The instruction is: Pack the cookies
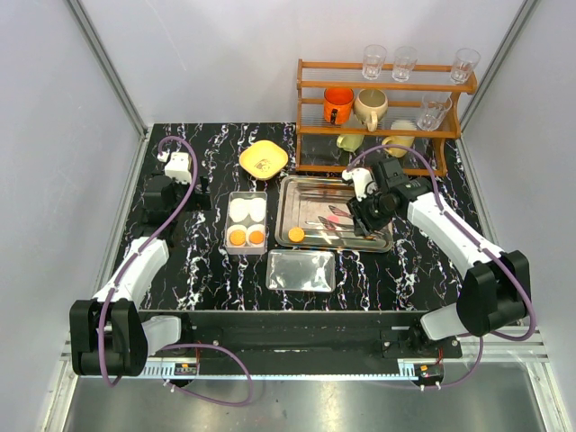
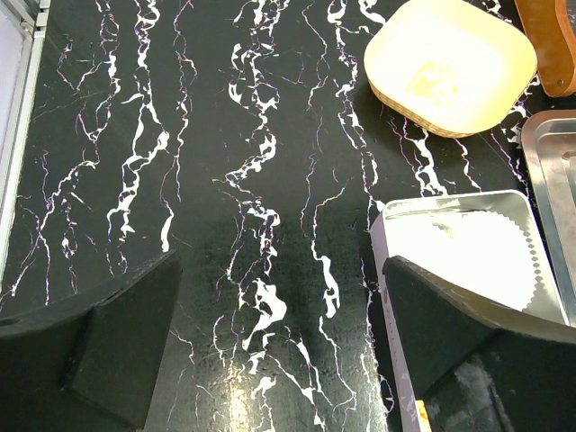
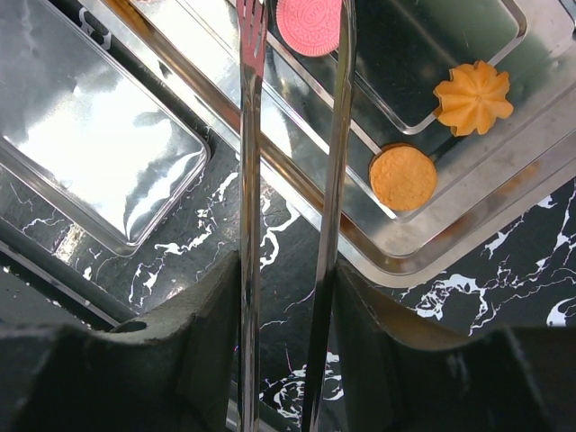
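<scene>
Black marbled counter (image 1: 180, 261) bears a steel tray (image 1: 297, 193); right pincer (image 3: 286, 315) clamps metal tongs (image 3: 335, 162), tips flanking the pink round cookie (image 3: 309, 25). Left pincer (image 2: 279, 315) gapes, idle. Likely pickup: squeeze, lift, carry to the pale compartment box (image 1: 229, 223)

Our high rear view down the table (image 1: 396, 270); our wrist cameras close over its yellow bowl (image 1: 264, 159) and steel tray (image 1: 301, 202).

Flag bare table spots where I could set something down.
Bare marble: left of the yellow bowl and clear box, below the open left claw; also front strip between the lid and right arm. Crowded: steel tray, under tongs in the right claw; rack behind.
</scene>
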You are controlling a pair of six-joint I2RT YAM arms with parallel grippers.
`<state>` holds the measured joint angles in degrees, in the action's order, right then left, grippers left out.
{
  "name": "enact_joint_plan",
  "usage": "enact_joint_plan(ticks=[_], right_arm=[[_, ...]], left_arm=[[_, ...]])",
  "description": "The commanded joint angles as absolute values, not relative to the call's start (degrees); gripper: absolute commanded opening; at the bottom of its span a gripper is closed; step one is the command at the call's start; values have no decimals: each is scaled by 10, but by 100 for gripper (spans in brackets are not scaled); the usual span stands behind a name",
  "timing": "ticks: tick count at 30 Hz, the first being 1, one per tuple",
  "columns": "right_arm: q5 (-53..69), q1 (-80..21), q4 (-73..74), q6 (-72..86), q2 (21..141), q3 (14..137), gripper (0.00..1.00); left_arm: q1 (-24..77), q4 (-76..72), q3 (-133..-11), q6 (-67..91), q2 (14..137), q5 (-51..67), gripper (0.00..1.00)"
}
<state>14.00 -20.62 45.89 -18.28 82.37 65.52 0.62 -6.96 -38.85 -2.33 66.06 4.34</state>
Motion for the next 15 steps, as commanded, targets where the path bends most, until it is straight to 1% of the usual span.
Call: enact_joint_plan(ticks=[1,15], right_arm=[[135,-200,440,-192,800,650,48],[147,-182,432,-194,795,622,50]], left_arm=[[3,-96,-391,-24,648,54,99],[3,-96,-389,-25,649,54,99]])
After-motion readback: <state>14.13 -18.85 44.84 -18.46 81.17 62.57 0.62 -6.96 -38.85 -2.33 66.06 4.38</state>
